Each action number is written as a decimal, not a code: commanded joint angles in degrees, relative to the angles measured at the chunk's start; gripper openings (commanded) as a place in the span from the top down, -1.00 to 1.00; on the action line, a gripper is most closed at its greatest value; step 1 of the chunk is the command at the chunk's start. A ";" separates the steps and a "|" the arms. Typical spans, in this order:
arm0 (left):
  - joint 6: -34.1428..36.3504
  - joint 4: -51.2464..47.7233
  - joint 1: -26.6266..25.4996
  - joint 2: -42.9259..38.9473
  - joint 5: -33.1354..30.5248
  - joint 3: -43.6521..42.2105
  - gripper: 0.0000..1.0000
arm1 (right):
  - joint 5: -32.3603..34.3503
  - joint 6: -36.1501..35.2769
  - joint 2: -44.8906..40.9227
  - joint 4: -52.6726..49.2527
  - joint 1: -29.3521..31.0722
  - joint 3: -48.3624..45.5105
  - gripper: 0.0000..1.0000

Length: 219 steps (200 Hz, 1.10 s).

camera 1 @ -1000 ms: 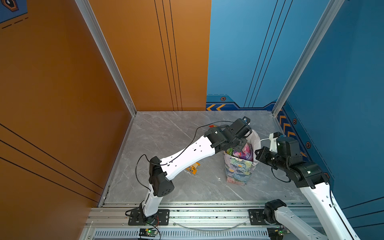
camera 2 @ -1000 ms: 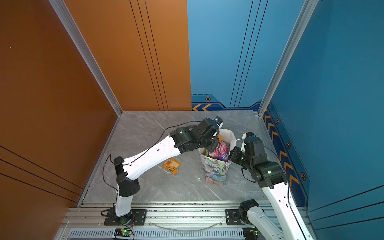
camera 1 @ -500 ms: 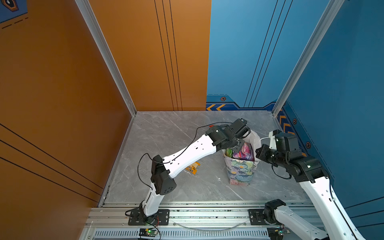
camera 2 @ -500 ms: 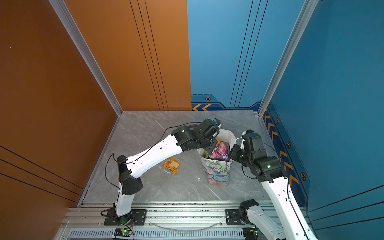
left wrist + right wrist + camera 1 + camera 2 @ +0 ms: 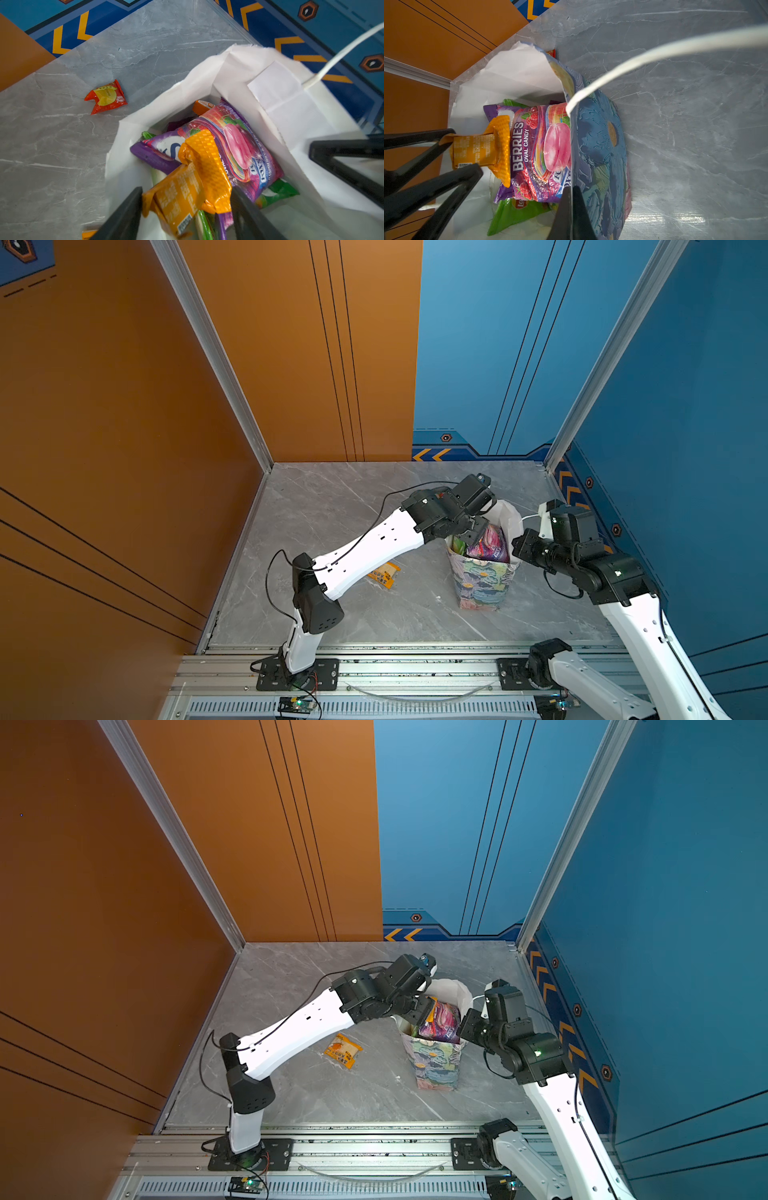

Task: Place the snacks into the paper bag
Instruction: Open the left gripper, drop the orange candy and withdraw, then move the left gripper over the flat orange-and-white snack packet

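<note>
Step in hand: drop-off into paper bag [image 5: 484, 585], which stands upright on the surface [image 5: 332, 510], mouth open. L fingers [image 5: 124, 216] hang over the mouth, spread wide. Orange packet [image 5: 199, 178] lies between them on top of berries bag [image 5: 537, 149]; looks let go, not pinched. R fingers [image 5: 566, 212] are pressed together on the bag wall at the rim, on R arm's side, holding the mouth open; cord handle [image 5: 654, 56] arcs past. Green crisps bag [image 5: 517, 216] sits lower in the pile, which reaches near the rim. Out on the surface: second orange packet [image 5: 343, 1050] beside L arm, well apart from bag; red sachet [image 5: 106, 97] near bag. Judgement: mostly done, 2 pcs to go. Next: L lifts straight up clear of rim w/o snagging packet or paper, then goes for an outlier. Both are flat and small, so low approach and edge pinch. R should hold on so bag doesn't tip.
</note>
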 commanded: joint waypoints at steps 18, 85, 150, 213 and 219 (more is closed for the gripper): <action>0.42 -0.49 -0.49 -4.31 -2.61 -2.46 -0.57 | 1.57 0.33 -2.09 2.55 0.29 2.68 1.00; 0.17 6.92 0.00 -13.86 -2.48 -11.83 -0.82 | 1.28 0.42 -2.64 3.13 0.41 1.99 1.00; -0.44 10.88 1.80 -22.97 -2.57 -18.91 -0.89 | 1.28 0.19 -3.10 3.22 0.36 1.79 1.00; -2.87 15.64 8.67 -36.60 -2.23 -29.84 -0.91 | 1.24 0.16 -3.11 3.08 0.46 1.92 1.00; -3.31 15.92 9.79 -37.72 -1.97 -30.95 -0.91 | 1.28 0.16 -3.19 2.98 0.49 2.00 1.00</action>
